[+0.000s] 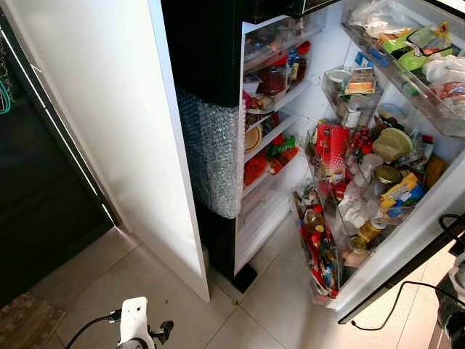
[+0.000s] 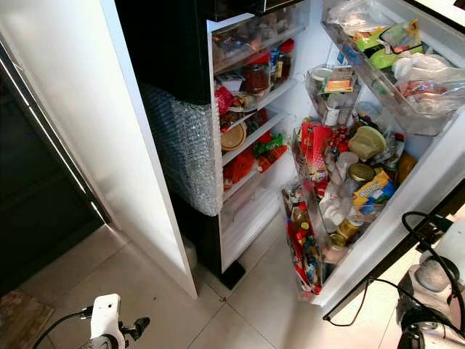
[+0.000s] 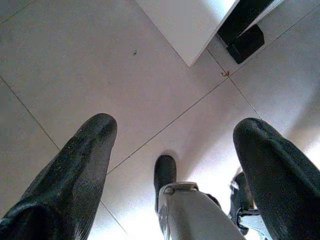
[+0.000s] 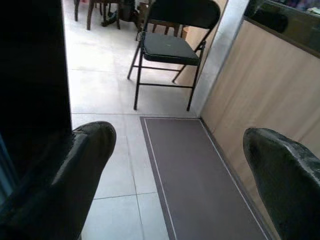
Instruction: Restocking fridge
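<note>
Left jaws (image 3: 172, 150): spread wide and empty, hanging low and pointing down at the tiled floor (image 3: 100, 65).
Right jaws (image 4: 177, 165): also parted with nothing between them, facing a grey mat (image 4: 200, 180) and a black folding chair (image 4: 167, 45) away from the fridge.
Fridge (image 1: 218, 109): stands open ahead of me, its inner shelves (image 1: 272, 134) holding jars and packets.
Fridge door (image 1: 392, 240): swung out to my right, its racks crammed with bottles, jars and bags; a red carton (image 1: 332, 149) sits in the middle rack.
Restock item: I hold none, so I judge that the stocking is done.
Risk, crowding: the door racks look full, and pushing anything in could knock a bottle out onto the tiles.
Risk, cable: a black cable (image 2: 429, 240) loops beside the door's lower edge by my right arm and could snag as I reach.
Risk, door: brushing it may swing it and shake loose items.
</note>
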Available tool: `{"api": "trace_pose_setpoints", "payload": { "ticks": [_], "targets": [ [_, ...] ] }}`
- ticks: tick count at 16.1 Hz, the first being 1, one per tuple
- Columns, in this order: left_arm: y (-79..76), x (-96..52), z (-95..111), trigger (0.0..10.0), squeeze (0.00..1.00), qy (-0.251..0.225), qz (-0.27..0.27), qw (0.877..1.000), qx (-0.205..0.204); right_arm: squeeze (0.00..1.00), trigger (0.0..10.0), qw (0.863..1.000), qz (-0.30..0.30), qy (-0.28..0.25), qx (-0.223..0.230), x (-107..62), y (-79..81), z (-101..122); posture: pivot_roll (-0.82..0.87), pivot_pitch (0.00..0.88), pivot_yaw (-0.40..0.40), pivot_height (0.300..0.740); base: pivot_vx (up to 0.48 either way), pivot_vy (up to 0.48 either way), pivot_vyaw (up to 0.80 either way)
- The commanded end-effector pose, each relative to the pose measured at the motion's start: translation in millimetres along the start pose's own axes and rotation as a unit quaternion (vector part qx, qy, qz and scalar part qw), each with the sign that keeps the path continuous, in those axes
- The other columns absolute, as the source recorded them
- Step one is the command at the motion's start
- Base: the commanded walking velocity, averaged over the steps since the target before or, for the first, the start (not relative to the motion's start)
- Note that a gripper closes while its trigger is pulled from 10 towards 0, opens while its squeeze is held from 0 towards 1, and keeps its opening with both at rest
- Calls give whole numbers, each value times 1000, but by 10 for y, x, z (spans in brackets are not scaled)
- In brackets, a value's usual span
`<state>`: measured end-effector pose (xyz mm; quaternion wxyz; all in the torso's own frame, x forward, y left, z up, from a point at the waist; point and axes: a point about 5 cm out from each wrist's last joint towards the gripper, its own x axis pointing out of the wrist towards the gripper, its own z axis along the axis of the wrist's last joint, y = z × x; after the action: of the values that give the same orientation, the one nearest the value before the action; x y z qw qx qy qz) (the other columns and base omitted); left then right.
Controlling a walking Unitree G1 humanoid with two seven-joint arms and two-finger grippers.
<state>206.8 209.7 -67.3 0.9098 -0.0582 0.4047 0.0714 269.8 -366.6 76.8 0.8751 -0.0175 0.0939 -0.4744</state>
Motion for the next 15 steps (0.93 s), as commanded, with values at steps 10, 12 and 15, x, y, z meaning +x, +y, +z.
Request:
{"api": "trace_pose_setpoints", "payload": {
  "ticks": [10, 12, 15],
  "targets": [
    [25, -16, -63, 10000, 0, 9, 0, 1000, 2, 0, 10000, 987, 156, 19, 17, -129, 372, -50, -61, 0, -7, 740, 0, 0, 0],
    [24, -16, -64, 10000, 0, 8, 0, 1000, 0, 0, 10000, 982, 188, 26, 21, -180, 463, -81, -60, 0, -9, 740, 0, 0, 0],
    [22, -16, -66, 10000, 0, 9, -1, 1000, 0, 0, 10000, 974, 222, 31, 18, -226, 536, -106, -60, 0, -9, 740, 0, 0, 0]
  ]
}}
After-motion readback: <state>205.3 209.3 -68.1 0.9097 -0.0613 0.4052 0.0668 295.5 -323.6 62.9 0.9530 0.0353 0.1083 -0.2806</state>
